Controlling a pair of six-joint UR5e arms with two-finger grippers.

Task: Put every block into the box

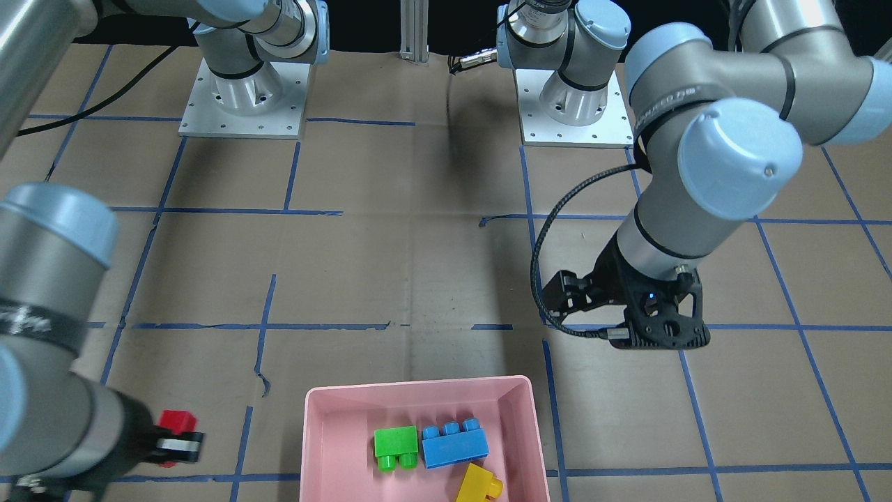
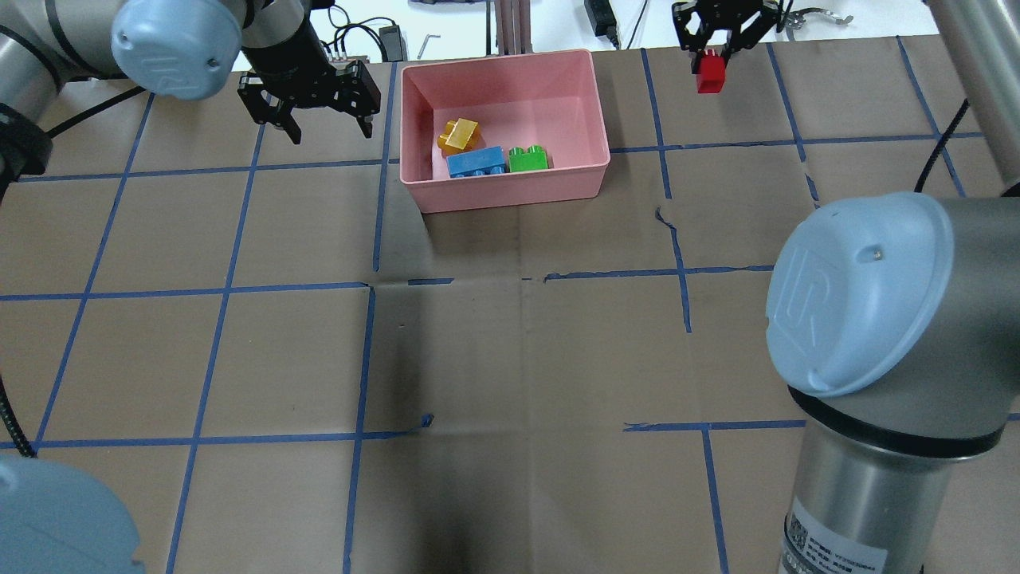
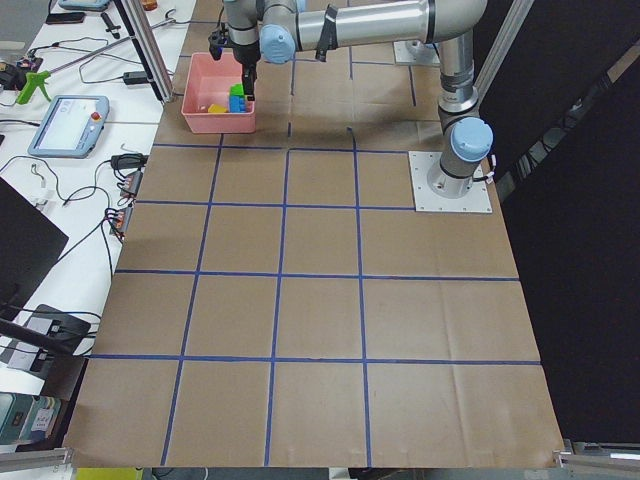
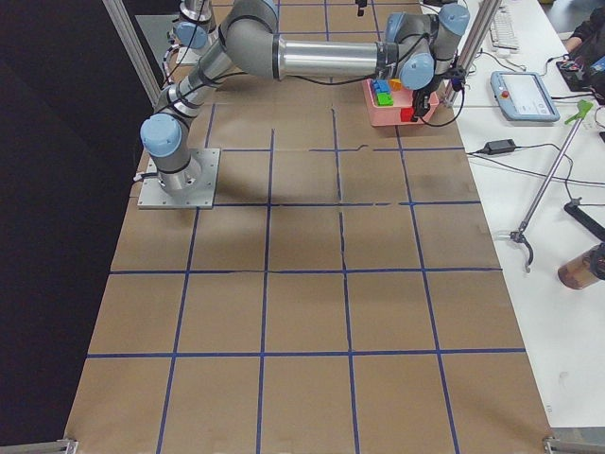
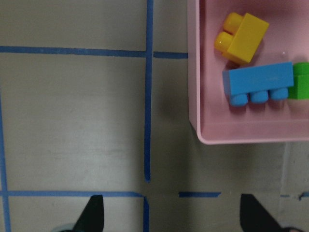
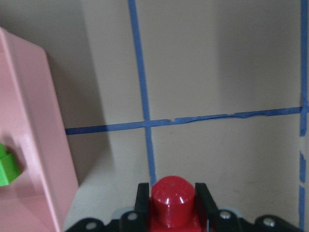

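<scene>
The counter [image 2: 510, 359] is covered with brown paper, and blue tape lines [image 2: 231, 287] divide it into a grid of squares; the tape is torn or broken in some places. The pink box [image 2: 510, 195] stands directly on the counter near its far edge, across one tape line. On the robot's side, two metal base plates [image 1: 242, 125] [image 1: 575, 132] are lying flat on the paper. A black cable [image 1: 90, 104] runs over the counter beside one plate.
</scene>
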